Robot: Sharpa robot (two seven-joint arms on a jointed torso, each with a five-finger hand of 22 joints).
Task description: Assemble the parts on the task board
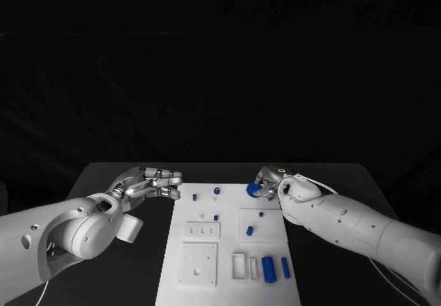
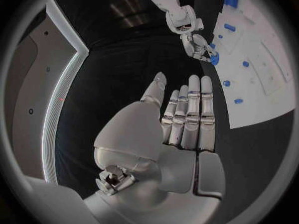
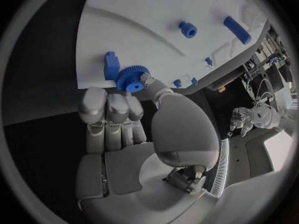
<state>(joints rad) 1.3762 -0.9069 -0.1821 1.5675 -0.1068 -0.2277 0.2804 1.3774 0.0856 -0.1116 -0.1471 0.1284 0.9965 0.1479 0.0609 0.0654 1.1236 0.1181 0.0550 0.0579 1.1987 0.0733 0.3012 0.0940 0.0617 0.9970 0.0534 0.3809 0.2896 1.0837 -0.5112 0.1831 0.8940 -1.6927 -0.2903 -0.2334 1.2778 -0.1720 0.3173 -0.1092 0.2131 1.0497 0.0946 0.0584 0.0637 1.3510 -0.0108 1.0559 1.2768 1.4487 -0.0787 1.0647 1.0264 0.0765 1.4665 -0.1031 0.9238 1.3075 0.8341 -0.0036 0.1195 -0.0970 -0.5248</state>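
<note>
The white task board (image 1: 230, 290) lies lengthwise in the middle of the black table. My right hand (image 1: 273, 183) is at the board's far right corner and pinches a blue gear (image 1: 253, 189) between thumb and fingers. The right wrist view shows the gear (image 3: 131, 78) just above the board's (image 3: 143, 30) edge, beside a small blue block (image 3: 111, 64). My left hand (image 1: 147, 183) hovers off the board's far left corner. In its wrist view the fingers (image 2: 190, 114) lie straight, side by side, with nothing in them.
Small blue pieces (image 1: 216, 190) (image 1: 261, 214) stand along the board's far half. Two blue cylinders (image 1: 268, 269) (image 1: 285, 267) lie near its front right, next to white slots. Square white recessed plates (image 1: 199, 262) sit at front left. Bare black table flanks the board.
</note>
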